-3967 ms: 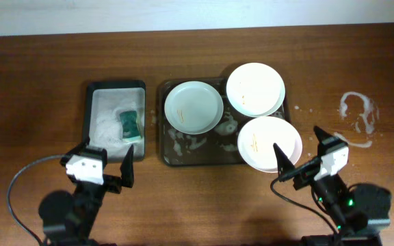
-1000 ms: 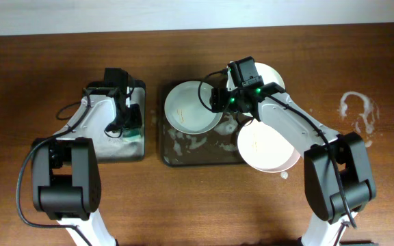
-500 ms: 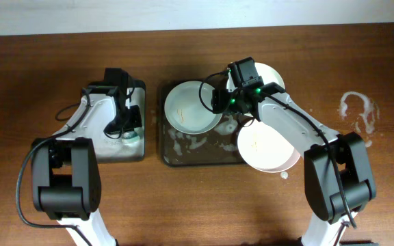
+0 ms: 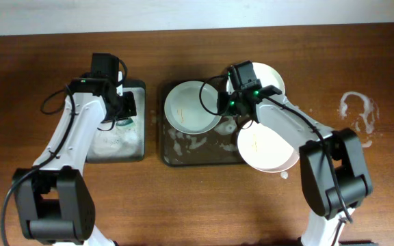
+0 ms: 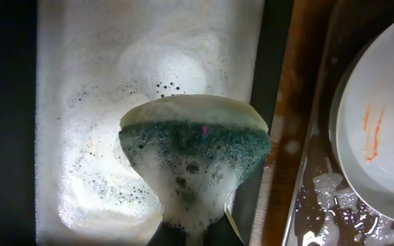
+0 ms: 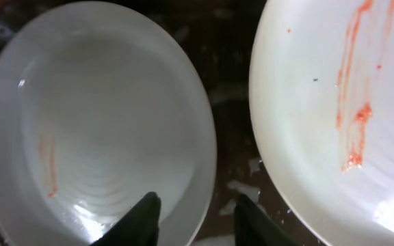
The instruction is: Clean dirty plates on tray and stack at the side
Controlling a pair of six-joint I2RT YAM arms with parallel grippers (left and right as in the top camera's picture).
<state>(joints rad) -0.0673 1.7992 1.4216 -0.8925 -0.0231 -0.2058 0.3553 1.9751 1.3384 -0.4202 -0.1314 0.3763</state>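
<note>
Three plates lie on the brown tray (image 4: 197, 156): a left plate (image 4: 187, 108), a back right plate (image 4: 272, 76) and a front right plate (image 4: 269, 147). My right gripper (image 4: 219, 102) is open, and its fingers straddle the left plate's right rim. In the right wrist view that plate (image 6: 94, 123) has one finger (image 6: 146, 215) inside it and the other over the tray, with my right gripper (image 6: 198, 219) across the rim. The neighbouring plate (image 6: 334, 102) shows orange streaks. My left gripper (image 4: 124, 113) is shut on a foamy green sponge (image 5: 193, 147), held above the black tray (image 5: 12, 123).
The black tray (image 4: 135, 152) holds soapy foam (image 5: 94, 89). Foam patches lie on the brown tray's floor (image 4: 183, 143). A white foam smear (image 4: 358, 113) marks the table at the right. The left wrist view shows the left plate (image 5: 382, 137) with an orange streak.
My left gripper has risen out of the black tray with the sponge in it. My right gripper's fingers have narrowed around the left plate's rim.
</note>
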